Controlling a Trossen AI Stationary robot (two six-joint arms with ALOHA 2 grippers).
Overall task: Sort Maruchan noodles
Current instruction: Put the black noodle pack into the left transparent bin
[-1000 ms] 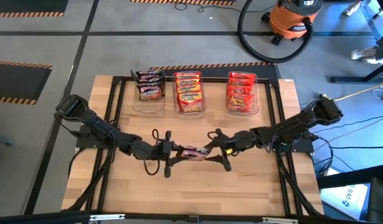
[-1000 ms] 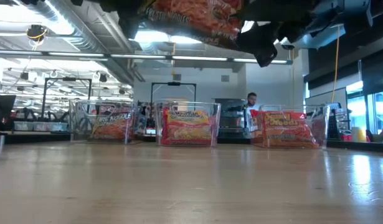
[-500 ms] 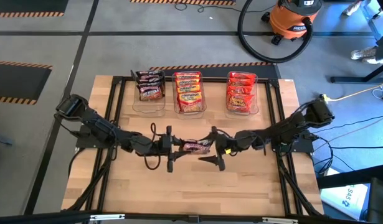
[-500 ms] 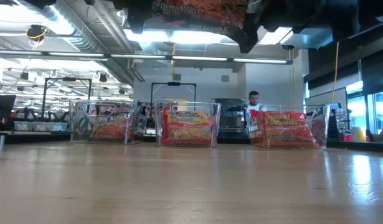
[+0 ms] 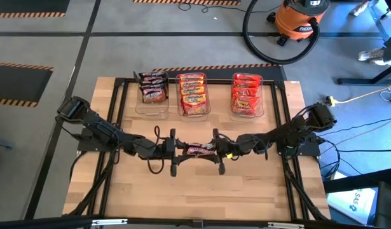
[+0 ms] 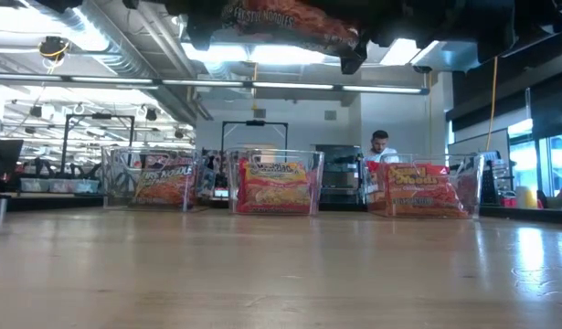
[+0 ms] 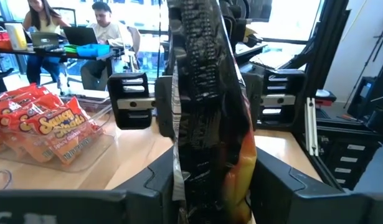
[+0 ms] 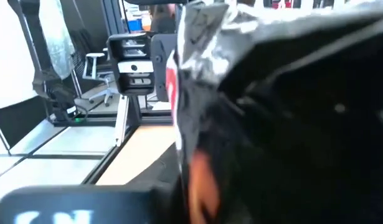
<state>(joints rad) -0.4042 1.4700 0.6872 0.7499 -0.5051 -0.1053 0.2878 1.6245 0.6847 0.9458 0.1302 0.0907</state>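
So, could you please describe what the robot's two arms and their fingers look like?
Both the left arm and right arm are dark, jointed and slim, with black cables looped along them. Each ends in two dark fingers; the right arm shows a small yellow-green marking near its wrist.

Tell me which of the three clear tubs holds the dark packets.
The tub at the picture's left in the high view. It holds dark purple-black packets, while the middle tub has orange-yellow ones and the right tub red ones.
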